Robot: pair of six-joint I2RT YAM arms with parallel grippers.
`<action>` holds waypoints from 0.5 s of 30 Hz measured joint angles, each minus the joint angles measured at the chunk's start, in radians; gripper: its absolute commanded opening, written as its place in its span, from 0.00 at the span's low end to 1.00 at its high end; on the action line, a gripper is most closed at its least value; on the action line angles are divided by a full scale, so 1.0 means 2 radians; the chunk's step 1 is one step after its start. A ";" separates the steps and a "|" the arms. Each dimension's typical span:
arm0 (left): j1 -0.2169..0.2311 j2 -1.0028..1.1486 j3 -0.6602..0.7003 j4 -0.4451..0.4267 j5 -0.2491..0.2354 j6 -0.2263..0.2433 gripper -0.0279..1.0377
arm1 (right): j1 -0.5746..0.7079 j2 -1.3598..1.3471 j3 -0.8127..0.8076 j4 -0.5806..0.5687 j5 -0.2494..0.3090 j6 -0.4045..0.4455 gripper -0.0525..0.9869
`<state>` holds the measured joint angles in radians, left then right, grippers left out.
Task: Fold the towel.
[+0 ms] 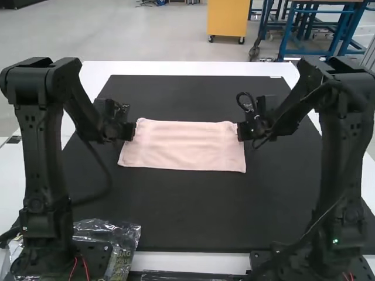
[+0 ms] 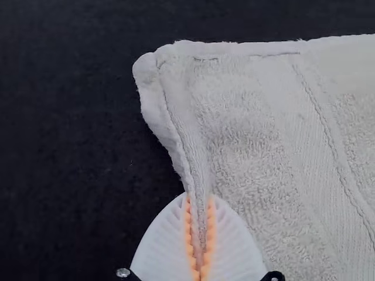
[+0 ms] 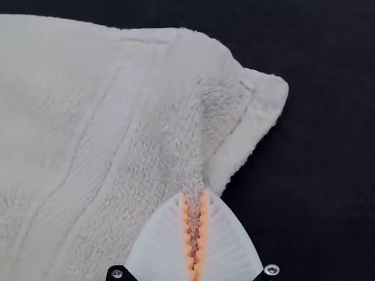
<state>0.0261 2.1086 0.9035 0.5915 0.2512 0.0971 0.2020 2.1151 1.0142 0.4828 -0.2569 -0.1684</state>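
The towel (image 1: 183, 149) lies spread mid-mat (image 1: 187, 216). The left claw (image 2: 199, 198) pinches it nearly closed at ten o'clock, the right claw (image 3: 194, 196) likewise at two. Uneven pulling could slip a pinch; the puckered two o'clock corner might fold crooked.

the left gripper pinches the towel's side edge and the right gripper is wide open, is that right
The right gripper is not open: the right wrist view shows it shut on the towel near a corner. The left gripper does pinch the side edge.
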 measured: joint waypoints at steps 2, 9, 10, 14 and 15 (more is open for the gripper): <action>0.000 -0.018 0.002 -0.022 0.005 0.000 0.04 | -0.002 -0.015 0.000 -0.012 -0.003 0.001 0.03; 0.010 -0.088 0.006 -0.096 0.023 -0.001 0.04 | -0.005 -0.071 -0.009 -0.041 -0.020 0.006 0.03; 0.010 -0.097 0.005 -0.104 0.024 -0.001 0.04 | -0.005 -0.079 -0.013 -0.042 -0.023 0.006 0.03; 0.011 -0.136 -0.005 -0.122 0.032 -0.001 0.04 | -0.006 -0.101 -0.033 -0.052 -0.029 0.008 0.03; 0.011 -0.146 -0.010 -0.126 0.032 -0.001 0.04 | -0.007 -0.107 -0.039 -0.054 -0.031 0.009 0.03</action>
<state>0.0475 1.8156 0.8829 0.3386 0.3153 0.0959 0.1886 1.9003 0.9356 0.3740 -0.3187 -0.1501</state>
